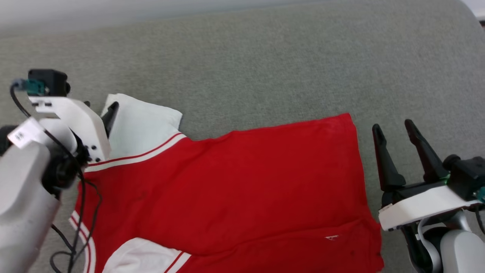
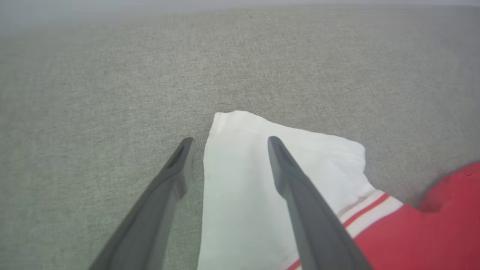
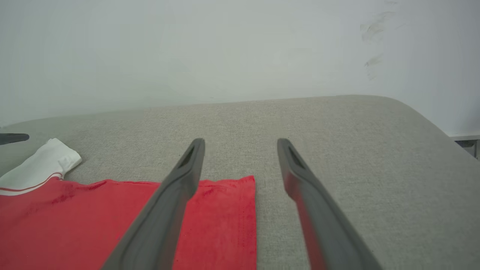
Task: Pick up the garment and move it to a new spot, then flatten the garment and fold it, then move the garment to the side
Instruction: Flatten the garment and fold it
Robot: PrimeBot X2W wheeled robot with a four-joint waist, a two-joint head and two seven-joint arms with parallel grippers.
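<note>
Jersey (image 1: 235,178) of thin red fabric lies spread flat on coarse-woven grey upholstery (image 1: 265,57), its white sleeve (image 2: 243,187) with red-and-white striped trim at the jersey's left end. At that sleeve's edge hangs the left gripper (image 2: 228,139), fingers wide apart, holding nothing — the right gripper (image 1: 394,127), equally wide and empty, stands just beside the jersey's straight hem.

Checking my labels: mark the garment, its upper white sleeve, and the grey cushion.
garment (image 1: 242,182), head view, middle of the red body.
white sleeve (image 2: 243,180), left wrist view, middle of the sleeve cloth.
grey cushion (image 3: 337,123), right wrist view, bare fabric near its far edge.
</note>
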